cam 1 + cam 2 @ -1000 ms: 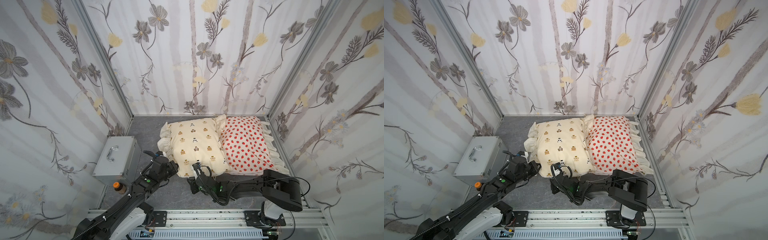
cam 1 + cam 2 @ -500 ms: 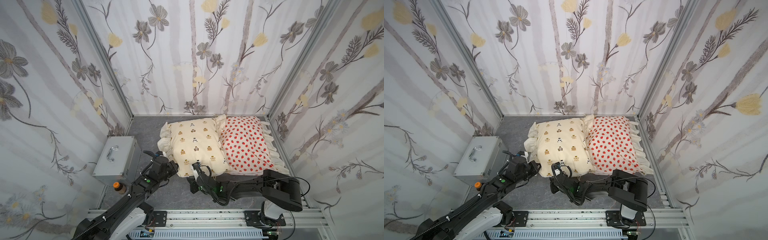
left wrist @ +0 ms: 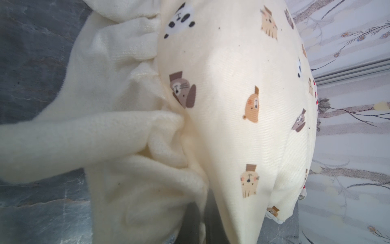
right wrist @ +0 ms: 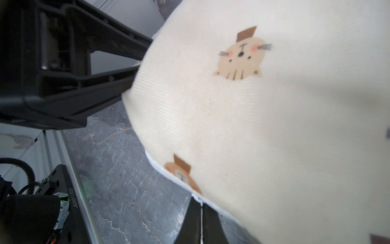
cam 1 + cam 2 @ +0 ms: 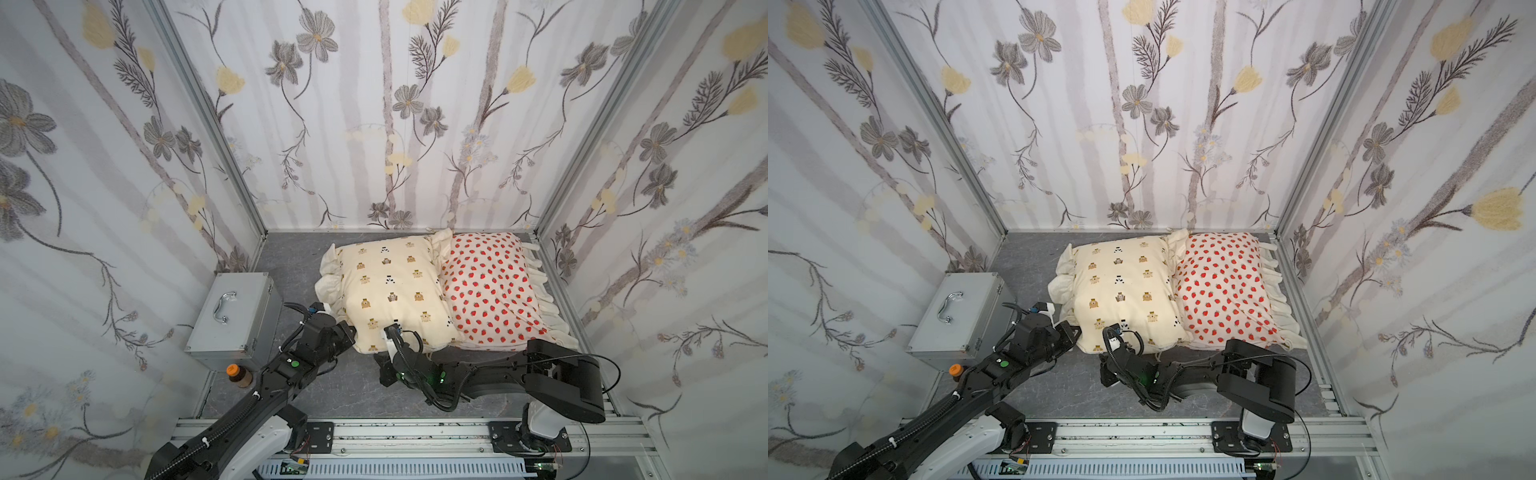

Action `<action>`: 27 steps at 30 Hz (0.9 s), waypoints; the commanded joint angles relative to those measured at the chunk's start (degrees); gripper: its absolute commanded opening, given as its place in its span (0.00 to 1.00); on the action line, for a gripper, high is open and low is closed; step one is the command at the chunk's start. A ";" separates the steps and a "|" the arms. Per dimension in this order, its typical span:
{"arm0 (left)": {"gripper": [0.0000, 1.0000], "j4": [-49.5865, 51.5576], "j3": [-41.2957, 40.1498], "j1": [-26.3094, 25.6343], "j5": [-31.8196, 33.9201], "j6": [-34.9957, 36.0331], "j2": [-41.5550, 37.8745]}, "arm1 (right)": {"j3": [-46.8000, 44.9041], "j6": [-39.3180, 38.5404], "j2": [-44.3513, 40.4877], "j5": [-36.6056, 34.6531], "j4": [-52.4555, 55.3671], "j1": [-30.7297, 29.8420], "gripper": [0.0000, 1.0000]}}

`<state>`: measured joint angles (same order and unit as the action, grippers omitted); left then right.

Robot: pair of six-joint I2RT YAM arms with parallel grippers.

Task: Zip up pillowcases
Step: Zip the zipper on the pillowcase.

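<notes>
In both top views we see the bear pillowcase (image 5: pixel 390 286) (image 5: pixel 1121 291) lying on the grey table (image 5: pixel 291 257), pressed side by side with the strawberry pillowcase (image 5: pixel 490 291) (image 5: pixel 1225 291). The left arm (image 5: pixel 316 345) reaches to the bear pillowcase's near left corner, where the left jaws meet the ruffle. The right arm (image 5: pixel 498 370) lies low along the front of the table. The right jaws sit at the bear pillowcase's near edge, hidden under the wrist. The strawberry pillowcase lies off to the side of the right jaws, untouched by either pair. A metal case (image 5: pixel 232 316) and a small orange-capped bottle (image 5: pixel 239 374) stand to the left of the left jaws, apart from both pillowcases.

In the left wrist view the bear pillowcase (image 3: pixel 232 105) fills the frame just ahead of the left jaws. A fold of its ruffle (image 3: pixel 95 139) is drawn taut toward the camera. The left jaws' fingers show at the bottom edge of the frame; we read them as closed on that fold.

In the right wrist view the right jaws' two dark fingers (image 4: pixel 212 226) are pressed together, pinching a thin white strip (image 4: pixel 202 215). It runs up to the white-edged seam of the bear pillowcase (image 4: pixel 274 126) directly above. We cannot tell whether it is a zipper pull. Beyond, the left jaws' fingers (image 4: pixel 105 84) converge and vanish into the pillowcase's corner.
</notes>
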<state>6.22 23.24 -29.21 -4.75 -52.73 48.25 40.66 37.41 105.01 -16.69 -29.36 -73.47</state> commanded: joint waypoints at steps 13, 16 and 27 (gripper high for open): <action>0.00 0.41 -1.27 -0.06 7.03 -2.02 -4.34 | 5.14 7.86 -1.90 -4.46 14.68 0.17 0.00; 0.00 1.10 -1.25 0.03 7.68 -1.98 -4.73 | 4.87 8.90 -2.34 -4.07 15.95 0.48 0.00; 0.00 2.98 0.06 0.69 10.23 -1.94 -6.14 | 2.72 11.50 -4.89 -4.27 19.69 1.64 0.00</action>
<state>9.04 22.52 -28.86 2.66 -54.37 42.44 43.90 47.33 100.86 -19.59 -11.92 -72.12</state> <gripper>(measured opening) 0.052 0.048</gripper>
